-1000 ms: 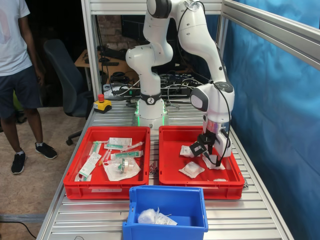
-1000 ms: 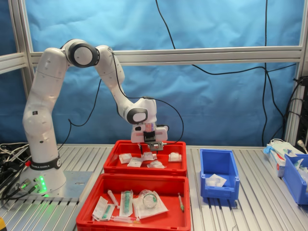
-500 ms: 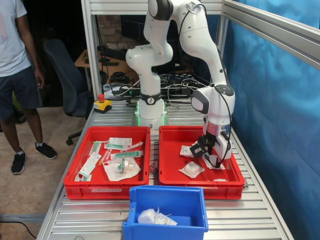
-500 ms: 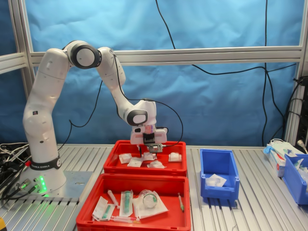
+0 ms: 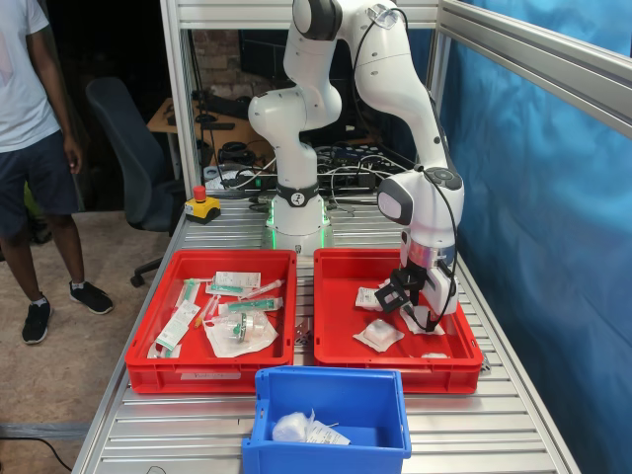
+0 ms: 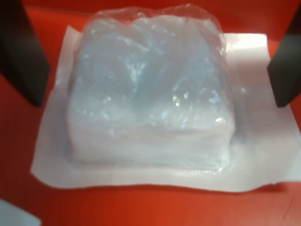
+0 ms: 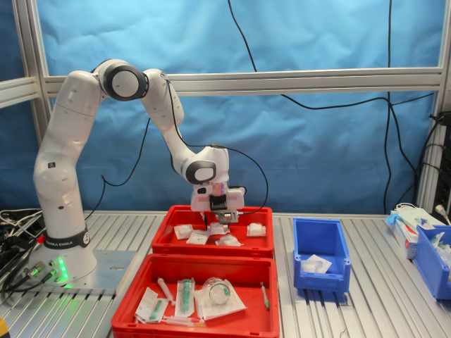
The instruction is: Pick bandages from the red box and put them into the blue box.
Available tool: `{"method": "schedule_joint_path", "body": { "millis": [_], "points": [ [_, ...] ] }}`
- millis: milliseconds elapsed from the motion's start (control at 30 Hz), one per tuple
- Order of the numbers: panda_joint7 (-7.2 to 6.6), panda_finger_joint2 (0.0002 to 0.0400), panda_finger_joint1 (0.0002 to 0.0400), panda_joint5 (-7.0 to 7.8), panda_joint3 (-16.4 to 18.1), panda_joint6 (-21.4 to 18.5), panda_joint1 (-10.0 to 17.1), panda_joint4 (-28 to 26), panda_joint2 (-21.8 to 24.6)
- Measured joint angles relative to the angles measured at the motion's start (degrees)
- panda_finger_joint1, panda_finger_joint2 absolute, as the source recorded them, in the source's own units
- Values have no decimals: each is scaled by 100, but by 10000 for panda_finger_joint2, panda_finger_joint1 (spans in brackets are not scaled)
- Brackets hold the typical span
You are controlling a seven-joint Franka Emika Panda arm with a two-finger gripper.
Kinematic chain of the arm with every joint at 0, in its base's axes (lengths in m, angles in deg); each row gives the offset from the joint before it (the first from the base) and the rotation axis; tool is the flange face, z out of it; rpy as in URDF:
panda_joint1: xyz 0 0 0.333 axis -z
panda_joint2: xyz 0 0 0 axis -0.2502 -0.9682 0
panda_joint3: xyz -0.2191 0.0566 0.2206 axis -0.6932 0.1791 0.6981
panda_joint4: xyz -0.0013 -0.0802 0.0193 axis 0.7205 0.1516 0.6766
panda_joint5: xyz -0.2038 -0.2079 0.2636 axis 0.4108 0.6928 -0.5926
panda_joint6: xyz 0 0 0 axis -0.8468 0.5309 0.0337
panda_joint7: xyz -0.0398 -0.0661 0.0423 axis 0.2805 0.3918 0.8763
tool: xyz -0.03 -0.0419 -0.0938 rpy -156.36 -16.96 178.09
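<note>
A: Wrist view fills with one bandage (image 6: 150,94), soft and puffy under slick wrap, flat on the red box (image 6: 141,209).

B: Light, squashy; pinch its padded sides, not the thin flange.

A: The gripper (image 6: 160,61) hangs straight down, released, a finger (image 6: 21,52) either side.

B: Blue box (image 5: 331,410) waits lower centre.

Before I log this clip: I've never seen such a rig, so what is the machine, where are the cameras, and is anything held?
It is one white robot arm with a two-fingered gripper. Two cameras stand off the arm; the third sits on its wrist, looking down between the dark fingers. The gripper is open, straddling a bandage packet lying in the red box, nothing gripped yet. The blue box holds one packet. The other red tray holds different medical packets.
</note>
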Motion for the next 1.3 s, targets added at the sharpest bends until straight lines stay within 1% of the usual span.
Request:
{"method": "schedule_joint_path", "body": {
  "millis": [67,100,200,233,267,300,533,567,600,633,867,900,1000,1033,1067,1100,1300],
  "points": [
    [62,400,400,0,0,0,0,0,0],
    [114,400,400,0,0,0,0,0,0],
    [193,400,400,0,0,0,0,0,0],
    [209,367,367,0,0,0,0,0,0],
    [235,367,367,0,0,0,0,0,0],
    [246,316,316,0,0,0,0,0,0],
    [301,316,316,0,-1,0,0,-9,0],
    [305,266,266,0,-1,0,0,-12,0],
    [312,266,266,0,-1,0,-1,-20,0],
    [315,217,217,0,-1,0,-1,-24,0],
    [329,217,217,0,-2,0,-6,-50,0],
    [332,166,166,0,-3,0,-8,-59,0],
    [335,166,166,0,-9,0,-13,-78,0],
    [336,116,116,0,-12,0,-14,-83,0],
    [337,116,116,0,-14,0,-15,-88,1],
    [337,68,68,0,-21,0,-16,-97,2],
    [340,68,68,0,-76,0,-19,-104,37]
  ]
}}
